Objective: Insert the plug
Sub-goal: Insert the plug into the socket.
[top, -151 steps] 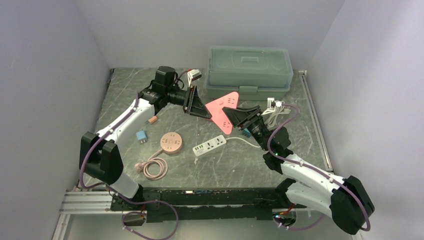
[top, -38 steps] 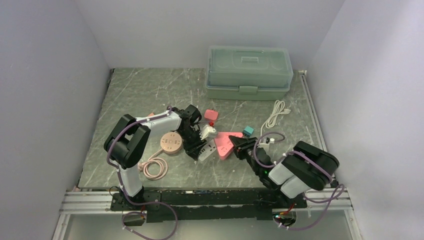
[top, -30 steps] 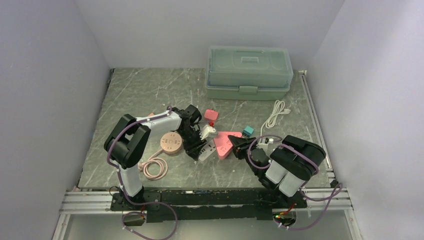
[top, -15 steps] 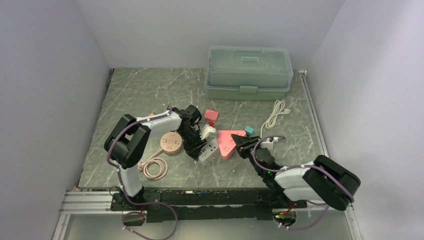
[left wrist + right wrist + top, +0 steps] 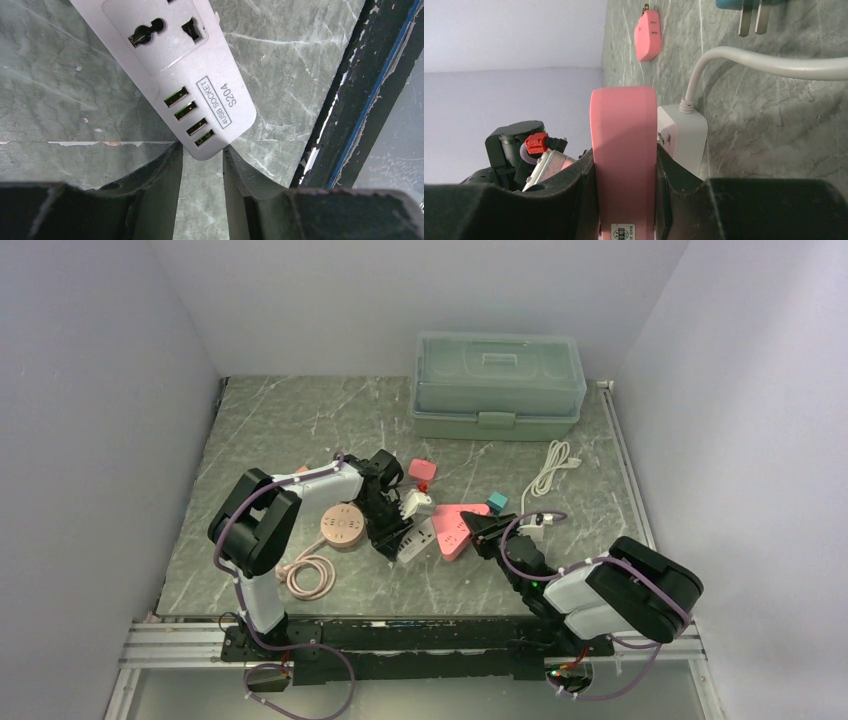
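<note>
Clamped on the pink plug (image 5: pixel 624 125) by the right gripper (image 5: pixel 624 161), both fingers (image 5: pixel 584 180) pressed flat against its broad sides, thin edge turned toward the wrist camera. Just to the right of those jaws, the corded end of the white power strip (image 5: pixel 680 135), hard beside the plug; actual contact not clear. From above, pink plug (image 5: pixel 455 524) lying partly over that end of the power strip (image 5: pixel 418 538), with the right gripper (image 5: pixel 478 534) to its right.

Closed to a narrow gap on the strip's other end by the left gripper (image 5: pixel 202 151), the rounded corner with four green USB ports wedged between the fingertips (image 5: pixel 165 165). Straight ahead of these jaws, one universal socket (image 5: pixel 165 30) facing up.

Crowding the right jaws from their left: the left arm (image 5: pixel 506 145), black, close against the strip. Farther out ahead of them, a small pink adapter (image 5: pixel 648 34) flat on the marble table (image 5: pixel 734 130), a teal plug (image 5: pixel 749 7) showing two flat prongs, and the strip's white cable (image 5: pixel 774 65) arching across between.

Just beyond the left jaws, the left arm's own white camera mount. Beside them on the left, a round pink reel (image 5: pixel 343 526) with its coiled cord (image 5: pixel 310 575). Well beyond both pairs of jaws, a green lidded box (image 5: pixel 497 385) near the back wall and a loose white cord bundle (image 5: pixel 548 472).
</note>
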`<state>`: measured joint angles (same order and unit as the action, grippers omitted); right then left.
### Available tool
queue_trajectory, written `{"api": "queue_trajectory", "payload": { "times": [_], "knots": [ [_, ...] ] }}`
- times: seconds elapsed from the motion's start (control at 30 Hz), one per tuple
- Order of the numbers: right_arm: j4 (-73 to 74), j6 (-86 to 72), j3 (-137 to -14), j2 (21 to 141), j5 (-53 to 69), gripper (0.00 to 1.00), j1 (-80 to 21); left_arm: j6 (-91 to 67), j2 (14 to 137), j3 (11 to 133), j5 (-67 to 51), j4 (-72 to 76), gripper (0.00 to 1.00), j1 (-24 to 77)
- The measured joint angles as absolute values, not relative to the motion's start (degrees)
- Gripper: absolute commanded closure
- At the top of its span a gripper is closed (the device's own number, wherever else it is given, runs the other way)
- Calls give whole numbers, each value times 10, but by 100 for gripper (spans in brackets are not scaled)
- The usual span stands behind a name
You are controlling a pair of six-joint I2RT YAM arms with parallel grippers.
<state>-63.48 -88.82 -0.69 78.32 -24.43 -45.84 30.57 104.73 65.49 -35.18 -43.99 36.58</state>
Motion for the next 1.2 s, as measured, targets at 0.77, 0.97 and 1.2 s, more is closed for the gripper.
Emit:
{"api": "queue_trajectory", "payload": {
  "times": [0.77,0.97,1.2],
  "knots": [
    [-681,-901,-7,827,-239,100,-458,292,1047,655,-352,-442,64,366],
    [-708,-893,-7,845,-231,100,-454,282,1047,655,-353,-442,64,366],
    [-721,-871,-7,850,-218,100,-447,275,1047,655,-353,-442,63,366]
  ]
}}
